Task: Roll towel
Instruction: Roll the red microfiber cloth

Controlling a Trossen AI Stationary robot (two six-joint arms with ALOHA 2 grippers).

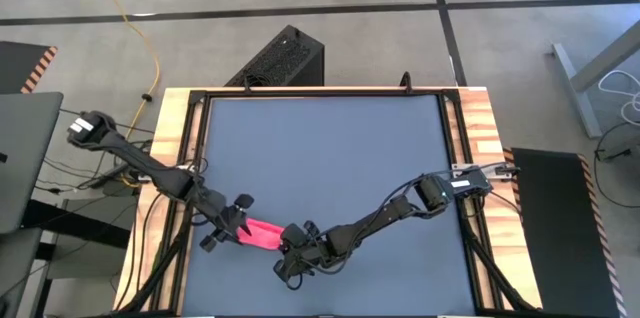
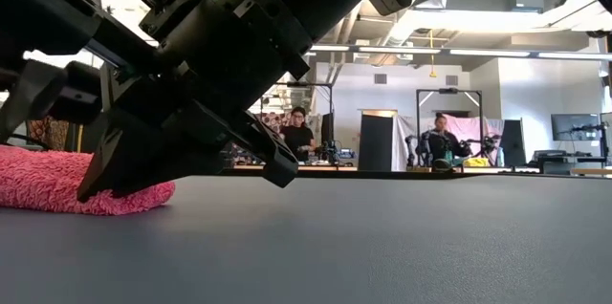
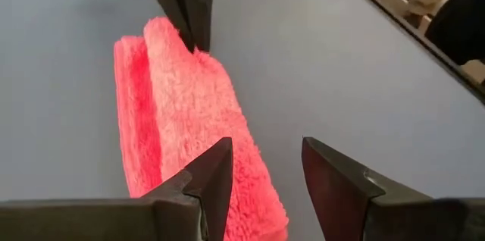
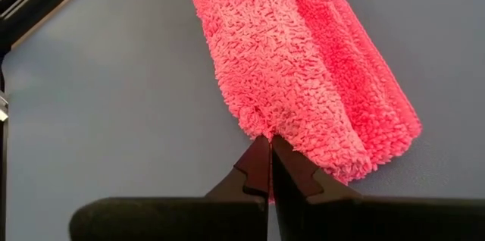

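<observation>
- High view: the towel [image 1: 263,234] lies as a folded strip near the front edge of the bench [image 1: 330,148], between my two arms.
- My right gripper [image 4: 270,150] has its jaws pressed shut, pinching the fluffy edge at one end of the strip.
- My left gripper [image 3: 265,169] hovers over the other end, jaws parted and holding nothing; one finger overlaps the cloth.
- I judge the folding is done and the rolling is only starting.
- Next, I think the pinched end must be turned over onto the strip while my left steadies the far end.
</observation>
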